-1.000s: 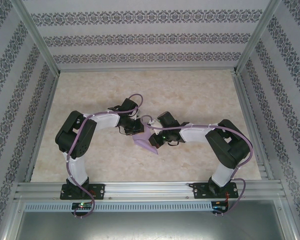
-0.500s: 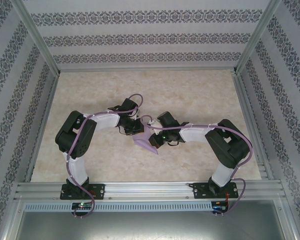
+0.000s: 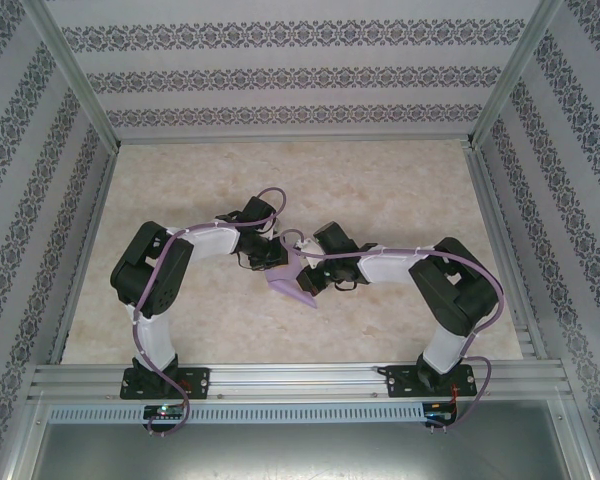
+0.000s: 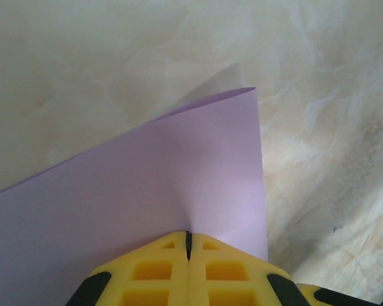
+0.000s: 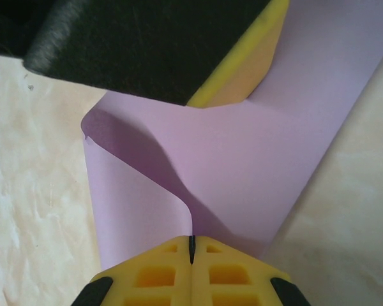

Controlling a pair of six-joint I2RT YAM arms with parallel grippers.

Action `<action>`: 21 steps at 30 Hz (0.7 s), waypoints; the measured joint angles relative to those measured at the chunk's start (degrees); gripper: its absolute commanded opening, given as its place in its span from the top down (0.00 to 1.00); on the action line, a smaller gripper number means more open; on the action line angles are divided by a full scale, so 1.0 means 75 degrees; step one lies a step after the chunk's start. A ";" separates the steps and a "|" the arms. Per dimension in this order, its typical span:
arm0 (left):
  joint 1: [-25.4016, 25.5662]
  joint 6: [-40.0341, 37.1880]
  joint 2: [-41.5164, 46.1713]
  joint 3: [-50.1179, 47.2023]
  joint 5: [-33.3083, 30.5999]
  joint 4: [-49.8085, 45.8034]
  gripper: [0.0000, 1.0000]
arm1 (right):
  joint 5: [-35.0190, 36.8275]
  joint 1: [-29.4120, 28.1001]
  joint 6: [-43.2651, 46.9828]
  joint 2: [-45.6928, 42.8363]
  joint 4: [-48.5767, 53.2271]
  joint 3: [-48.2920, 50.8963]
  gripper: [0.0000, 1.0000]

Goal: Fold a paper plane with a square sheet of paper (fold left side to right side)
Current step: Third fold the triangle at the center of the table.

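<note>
1. your left jaws are pressed together on the square sheet of paper (image 4: 147, 210). in the left wrist view the lilac sheet comes straight out of the seam between the yellow fingers (image 4: 179, 268).
2. your right jaws are closed on the same sheet, pinching a curled-over layer in the right wrist view.
3. from above, the sheet sits mid-tabletop (image 3: 400, 180) between both wrists, well apart from the frame rails (image 3: 85, 250). bare marbled surface lies beyond it.
4. the wrists cover most of the sheet from above, and one pointed corner shows. in the right wrist view the black-and-yellow body of your left jaws cuts off the sheet's top.
</note>
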State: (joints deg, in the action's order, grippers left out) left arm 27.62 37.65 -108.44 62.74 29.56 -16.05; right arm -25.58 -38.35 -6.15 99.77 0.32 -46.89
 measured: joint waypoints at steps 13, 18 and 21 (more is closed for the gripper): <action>0.0000 -0.0020 0.0009 0.0000 -0.0050 -0.0012 0.89 | -0.0090 0.0000 0.0006 0.0172 0.0050 -0.0122 1.00; -0.0015 -0.0192 0.0052 0.0195 -0.0175 -0.0463 0.77 | -0.0111 0.0000 0.0009 0.0198 0.0044 -0.0143 1.00; -0.0102 -0.0318 0.0149 0.0472 -0.0221 -0.0787 0.73 | -0.0117 0.0000 0.0009 0.0204 0.0044 -0.0146 1.00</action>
State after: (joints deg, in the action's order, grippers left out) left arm 26.85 35.27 -107.33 66.28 27.90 -21.96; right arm -26.46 -38.35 -6.09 101.30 0.64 -47.99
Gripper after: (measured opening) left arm 0.250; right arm 0.036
